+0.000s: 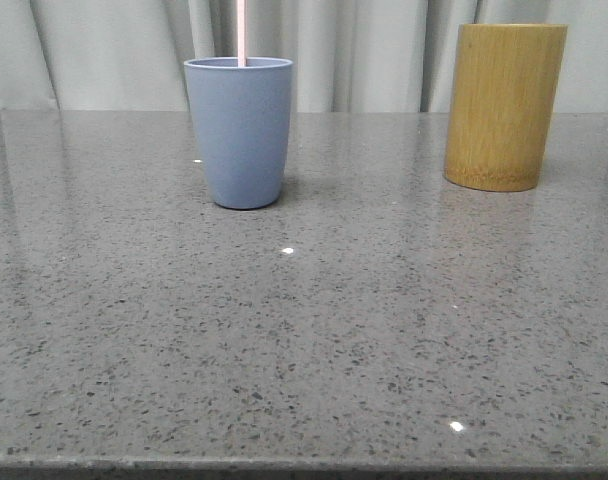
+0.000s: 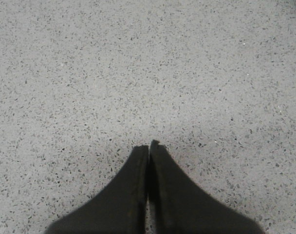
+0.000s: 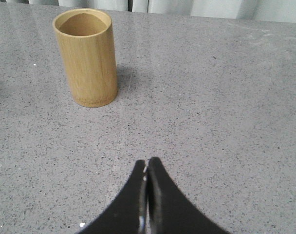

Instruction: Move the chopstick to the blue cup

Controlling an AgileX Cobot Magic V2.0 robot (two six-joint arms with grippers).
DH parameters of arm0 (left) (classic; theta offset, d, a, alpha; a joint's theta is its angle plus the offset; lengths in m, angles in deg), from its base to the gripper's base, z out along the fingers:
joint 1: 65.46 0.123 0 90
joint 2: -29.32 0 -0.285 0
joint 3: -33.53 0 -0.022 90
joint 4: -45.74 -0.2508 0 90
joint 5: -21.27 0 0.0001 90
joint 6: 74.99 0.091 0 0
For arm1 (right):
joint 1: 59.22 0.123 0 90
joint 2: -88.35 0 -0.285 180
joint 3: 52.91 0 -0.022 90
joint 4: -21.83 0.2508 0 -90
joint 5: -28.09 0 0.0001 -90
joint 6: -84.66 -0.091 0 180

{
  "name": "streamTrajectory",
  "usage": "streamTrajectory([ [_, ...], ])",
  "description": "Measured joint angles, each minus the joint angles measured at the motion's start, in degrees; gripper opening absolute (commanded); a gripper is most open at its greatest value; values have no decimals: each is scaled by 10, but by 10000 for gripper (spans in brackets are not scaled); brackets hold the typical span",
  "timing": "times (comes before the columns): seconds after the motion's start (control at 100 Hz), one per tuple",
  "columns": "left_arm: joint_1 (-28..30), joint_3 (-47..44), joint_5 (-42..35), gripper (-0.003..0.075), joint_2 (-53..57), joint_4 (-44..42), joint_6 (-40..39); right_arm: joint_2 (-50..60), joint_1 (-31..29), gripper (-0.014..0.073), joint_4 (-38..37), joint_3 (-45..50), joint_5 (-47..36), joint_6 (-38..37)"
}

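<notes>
Looking forward over the table (image 1: 304,340), you see the blue cup (image 1: 240,132) standing upright at about eleven o'clock from the middle of the speckled grey surface, with the chopstick (image 1: 241,32) rising straight up out of its mouth and running off the top of the frame; its lower end is hidden inside the cup, so you cannot tell how it rests at the bottom. At about one o'clock, well apart from the cup, stands the bamboo holder (image 1: 504,105), upright and taller than the cup, with pale curtains (image 1: 374,55) hanging behind both. From this angle you get only the holder's outer wall, whereas the right wrist camera looks down into the bamboo holder (image 3: 87,56) and shows you its open mouth and inner wall, with nothing visible inside. That same camera shows your right gripper (image 3: 147,168) above bare stone, well short of the holder, its two dark fingers pressed tip to tip with nothing between them. The left wrist camera shows your left gripper (image 2: 148,146) over plain speckled tabletop, its fingers likewise closed together and holding nothing.
</notes>
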Motion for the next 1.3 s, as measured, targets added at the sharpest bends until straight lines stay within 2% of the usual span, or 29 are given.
streamTrajectory([
  [0.44,0,0,-1,-19,0,-1,0,0,0,-67,0,0,0,0],
  [0.55,0,-21,-38,-19,18,-6,0,0,0,-67,0,0,0,0],
  [0.79,0,-165,-225,-19,173,10,0,0,0,-67,-1,0,0,0],
  [1.12,0,-391,-344,-19,418,11,0,0,0,-67,-1,0,0,0],
  [1.3,0,-426,-375,-19,465,10,0,0,0,-67,-1,0,0,0],
])
